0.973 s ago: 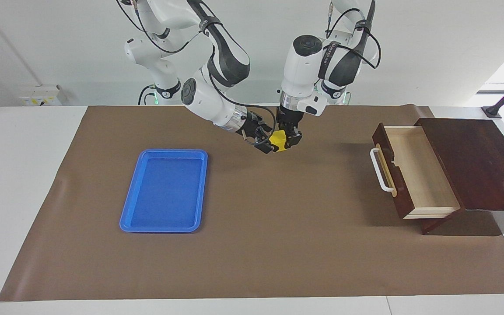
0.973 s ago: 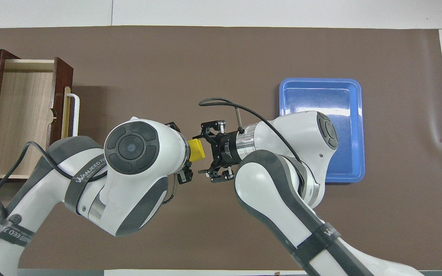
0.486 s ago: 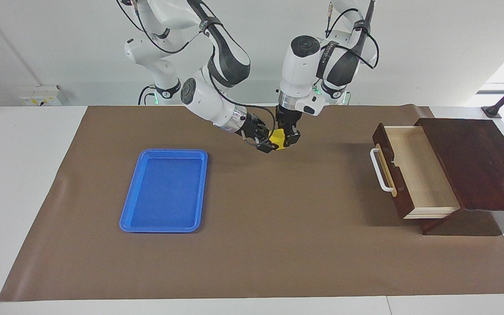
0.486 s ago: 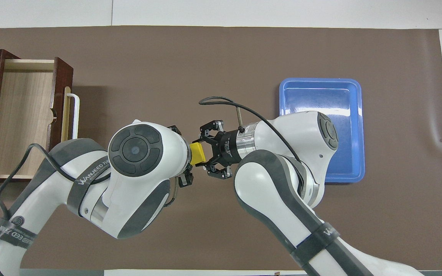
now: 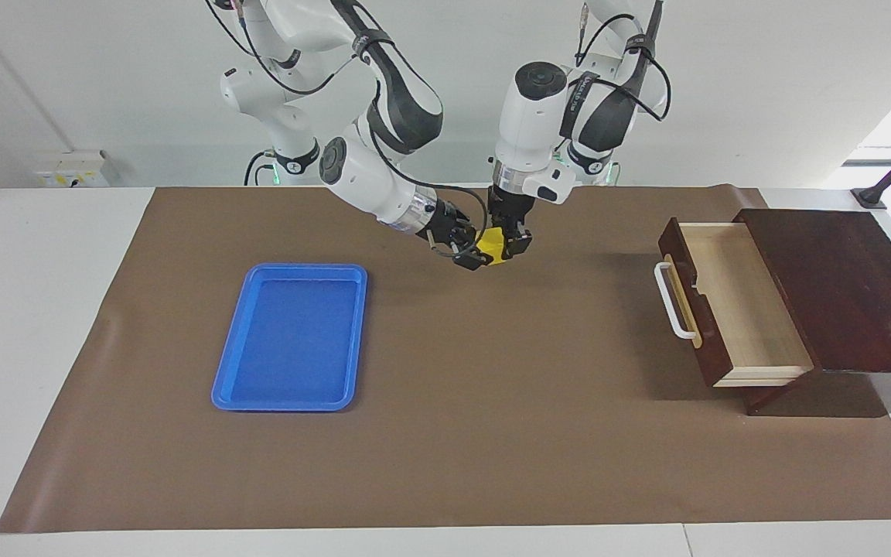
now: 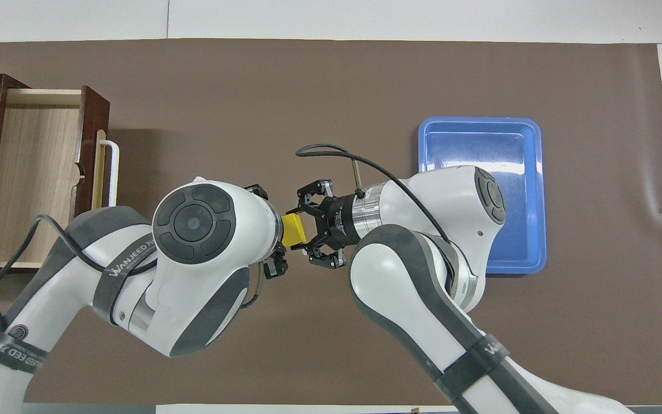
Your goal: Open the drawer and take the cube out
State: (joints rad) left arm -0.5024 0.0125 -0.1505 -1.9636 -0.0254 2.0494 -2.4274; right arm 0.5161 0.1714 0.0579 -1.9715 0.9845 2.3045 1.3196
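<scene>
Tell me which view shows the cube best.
The facing view: the cube shows up in the air over the mat, between the two claws. The overhead view shows only its outer part; the left arm's wrist covers the rest, and its height cannot be read.

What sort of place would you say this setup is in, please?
Probably a robotics lab or test bench: two arms mounted at a white table covered by a brown mat, with staged props only, a blue tray, an open drawer and a yellow cube.
</scene>
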